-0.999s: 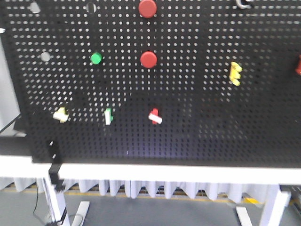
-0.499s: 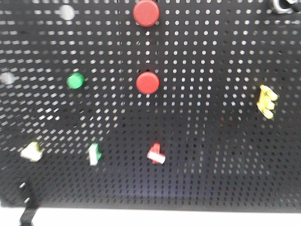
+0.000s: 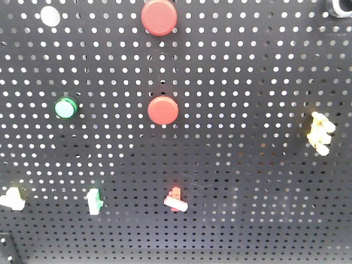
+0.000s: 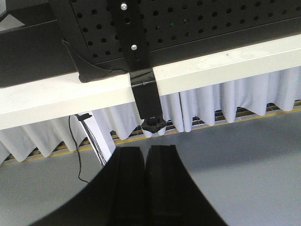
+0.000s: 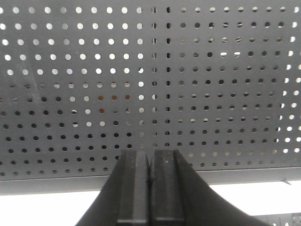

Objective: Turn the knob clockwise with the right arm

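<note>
Here, three knobs sit low on the black pegboard [image 3: 258, 181]: cream knob [image 3: 12, 198], green knob [image 3: 94, 200], red knob [image 3: 176, 200]; which one is meant, I cannot tell. The right gripper [image 5: 151, 156], jaws pressed together, faces bare board. The left gripper [image 4: 146, 154], likewise closed, hangs below the white table [image 4: 225, 63], over grey floor [image 4: 258, 165].

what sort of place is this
Probably a robotics test lab or workshop: a black pegboard fitted with a red push button and a red knob stands on a white table with a pleated skirt, over a grey floor.
</note>
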